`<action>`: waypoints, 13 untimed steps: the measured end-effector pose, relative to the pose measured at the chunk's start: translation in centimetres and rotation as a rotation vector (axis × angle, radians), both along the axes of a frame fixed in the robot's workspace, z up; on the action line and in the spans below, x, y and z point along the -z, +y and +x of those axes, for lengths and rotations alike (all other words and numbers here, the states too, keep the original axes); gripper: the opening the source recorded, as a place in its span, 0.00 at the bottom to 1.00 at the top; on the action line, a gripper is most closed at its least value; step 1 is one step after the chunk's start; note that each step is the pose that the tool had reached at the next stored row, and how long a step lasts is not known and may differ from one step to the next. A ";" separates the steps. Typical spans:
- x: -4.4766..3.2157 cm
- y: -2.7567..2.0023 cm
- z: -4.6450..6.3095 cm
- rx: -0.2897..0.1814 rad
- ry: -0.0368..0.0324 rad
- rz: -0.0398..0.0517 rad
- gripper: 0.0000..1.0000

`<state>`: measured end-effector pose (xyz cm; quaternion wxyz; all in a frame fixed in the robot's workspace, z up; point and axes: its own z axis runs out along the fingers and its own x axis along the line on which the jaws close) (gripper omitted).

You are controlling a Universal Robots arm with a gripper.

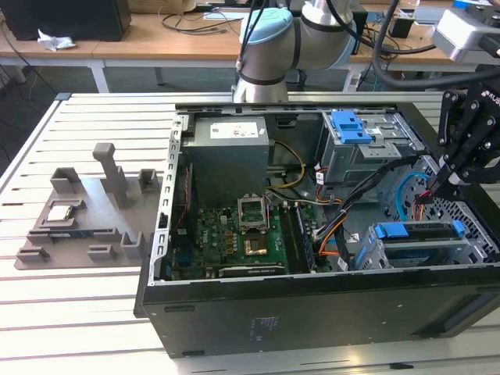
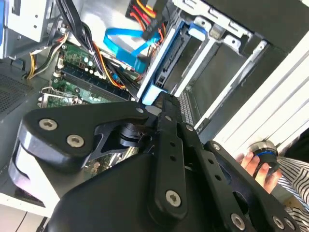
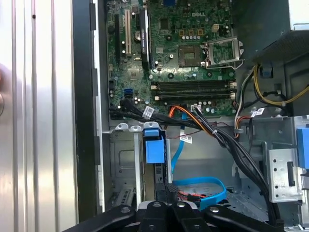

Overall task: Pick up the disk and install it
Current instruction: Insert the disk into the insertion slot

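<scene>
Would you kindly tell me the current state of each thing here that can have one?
Computer case: lying on its side, side panel off.
Disk: sitting on edge in the lower drive cage.
CPU socket: load plate flipped open.
Blue caddy: sitting on top of the upper drive bay.
Claw: above the open case, over the disk's cage.

The exterior view looks down from in front of the open computer case (image 1: pixel 312 234), taking in its whole interior. Both wrist views sit close above the case, sharing the motherboard (image 3: pixel 178 58) (image 2: pixel 77 72).
</scene>
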<state>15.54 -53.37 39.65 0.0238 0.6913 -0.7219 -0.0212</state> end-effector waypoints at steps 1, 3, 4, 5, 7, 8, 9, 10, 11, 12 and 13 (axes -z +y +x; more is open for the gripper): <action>0.30 0.28 0.5 0.000 0.0007 -0.0047 0.11; 0.69 0.39 0.9 0.000 0.0014 -0.0081 0.11; 0.92 0.43 1.1 0.000 0.0017 -0.0091 0.11; 1.08 0.46 1.2 0.000 0.0018 -0.0097 0.11; 1.39 0.53 1.5 0.000 0.0022 -0.0108 0.11; 1.46 0.61 1.8 0.000 0.0022 -0.0114 0.11; 1.49 0.67 1.9 0.000 0.0022 -0.0113 0.11; 1.52 0.72 2.0 0.000 0.0023 -0.0111 0.11; 1.51 0.73 2.0 0.000 0.0022 -0.0113 0.11; 1.52 0.73 2.0 0.000 0.0022 -0.0112 0.11; 1.52 0.73 2.0 0.000 0.0023 -0.0112 0.11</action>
